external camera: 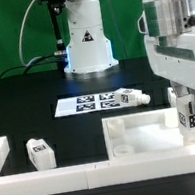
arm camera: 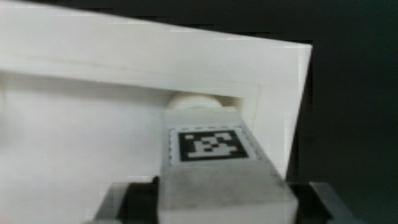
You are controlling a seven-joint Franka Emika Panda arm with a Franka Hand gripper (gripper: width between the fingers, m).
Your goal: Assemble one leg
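Clamped between closed two-finger gripper at lower right: stubby white plastic tagged leg, over white square tray-like tabletop.

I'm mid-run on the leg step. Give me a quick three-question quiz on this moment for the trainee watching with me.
1. True or false: the claw is shut on a leg above the tabletop.
2. The farther loose leg lying on its side rests: A) at the end of the marker board; B) inside the tabletop; C) against the front rail.
3. Fill in: the other loose leg lies at the exterior view's ____ side.

Key: 1 true; 2 A; 3 left.
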